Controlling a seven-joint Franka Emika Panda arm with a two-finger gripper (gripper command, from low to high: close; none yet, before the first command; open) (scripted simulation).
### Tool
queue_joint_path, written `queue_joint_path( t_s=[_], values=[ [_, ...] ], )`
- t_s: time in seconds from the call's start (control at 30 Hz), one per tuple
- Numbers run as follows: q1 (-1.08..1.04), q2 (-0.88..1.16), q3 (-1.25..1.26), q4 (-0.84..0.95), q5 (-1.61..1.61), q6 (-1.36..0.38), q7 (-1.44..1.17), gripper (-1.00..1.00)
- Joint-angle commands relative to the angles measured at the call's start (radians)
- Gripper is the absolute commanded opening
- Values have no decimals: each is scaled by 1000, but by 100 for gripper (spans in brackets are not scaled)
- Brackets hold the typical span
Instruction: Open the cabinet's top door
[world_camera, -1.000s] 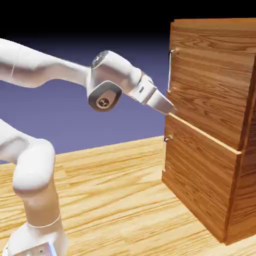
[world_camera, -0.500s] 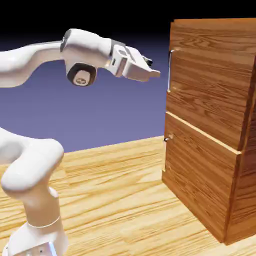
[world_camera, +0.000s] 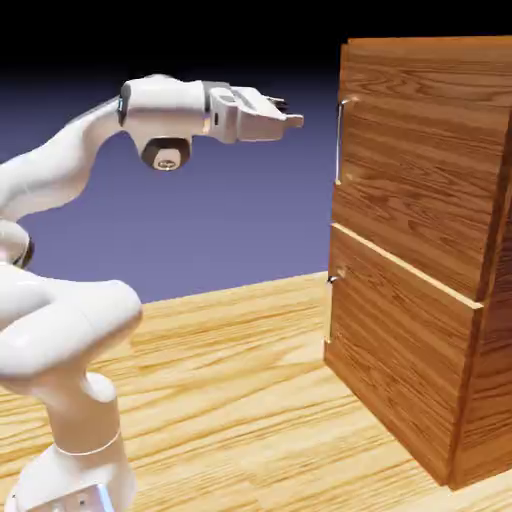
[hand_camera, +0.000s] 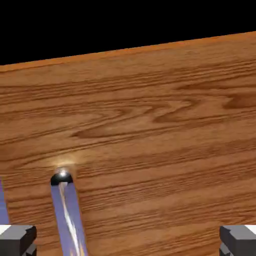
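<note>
In the exterior view, the tall reddish-brown wood-grain cabinet (world_camera: 420, 250) is cut off at the right edge; no writing shows. Its top door (world_camera: 415, 175) is shut, and the slim silver bar handle (world_camera: 340, 143) stands at the door's left edge. The white two-finger gripper (world_camera: 290, 120) is open and empty, near that handle without touching it. In the hand view, wood fills the picture and the handle (hand_camera: 67, 215) runs out of sight at the bottom, between the spread grey fingertips (hand_camera: 17, 239).

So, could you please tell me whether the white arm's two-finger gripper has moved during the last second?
Yes. The gripper has risen and drawn back leftward from the reddish-brown wooden cabinet, now level with the silver bar handle.
</note>
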Motion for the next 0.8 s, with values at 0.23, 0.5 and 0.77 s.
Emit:
queue_joint_path(
  t_s=[0.23,0.5,0.77],
  values=[
    [-199,-188,167,56,348,-93,-118,0],
    [-380,-206,212,191,476,-123,-132,0],
    [-239,-215,135,-26,552,-327,-306,-100]
  ],
)
